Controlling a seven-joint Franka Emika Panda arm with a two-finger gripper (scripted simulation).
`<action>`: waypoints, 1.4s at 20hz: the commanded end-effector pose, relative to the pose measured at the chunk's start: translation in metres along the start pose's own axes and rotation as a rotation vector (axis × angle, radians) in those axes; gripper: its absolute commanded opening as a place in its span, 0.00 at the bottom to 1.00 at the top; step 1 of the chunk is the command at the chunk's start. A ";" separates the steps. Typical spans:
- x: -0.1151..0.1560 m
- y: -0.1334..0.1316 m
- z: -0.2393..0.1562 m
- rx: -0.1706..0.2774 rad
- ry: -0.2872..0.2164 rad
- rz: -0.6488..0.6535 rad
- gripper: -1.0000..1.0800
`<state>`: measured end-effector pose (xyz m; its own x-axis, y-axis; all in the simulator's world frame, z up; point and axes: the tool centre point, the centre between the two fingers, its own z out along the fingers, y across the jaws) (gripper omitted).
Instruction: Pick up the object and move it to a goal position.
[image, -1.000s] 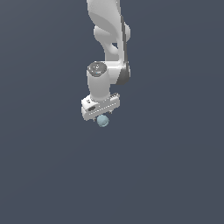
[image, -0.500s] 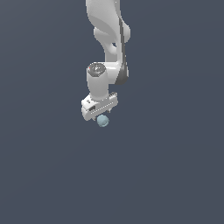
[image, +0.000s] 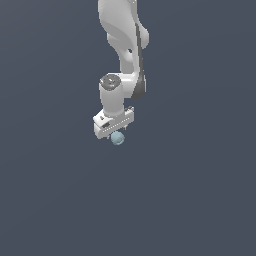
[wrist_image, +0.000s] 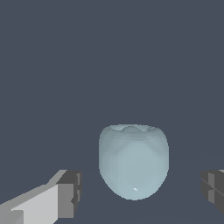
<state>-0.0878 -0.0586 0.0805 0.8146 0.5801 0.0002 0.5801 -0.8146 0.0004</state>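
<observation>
The object (wrist_image: 133, 164) is a small pale blue-grey ball with faint lighter markings. In the wrist view it sits between my two dark fingertips (wrist_image: 70, 194), with a clear gap on each side, so nothing touches it. My gripper (wrist_image: 141, 192) is open around it. In the exterior view the ball (image: 118, 138) shows just under the white gripper body (image: 113, 124), which hides the fingers. Whether the ball rests on the floor cannot be told.
A plain dark blue-grey surface (image: 200, 200) fills both views. The white arm (image: 122, 40) comes down from the top of the exterior view. No other objects or markers show.
The ball stays at the same spot. Only the arm's wrist and gripper have turned and shifted slightly.
</observation>
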 end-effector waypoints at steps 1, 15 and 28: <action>-0.001 0.000 0.009 0.001 -0.001 -0.001 0.96; -0.001 -0.001 0.041 0.000 0.000 -0.004 0.00; -0.002 0.001 0.034 -0.001 0.000 -0.003 0.00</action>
<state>-0.0886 -0.0598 0.0438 0.8129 0.5823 0.0000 0.5823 -0.8129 0.0005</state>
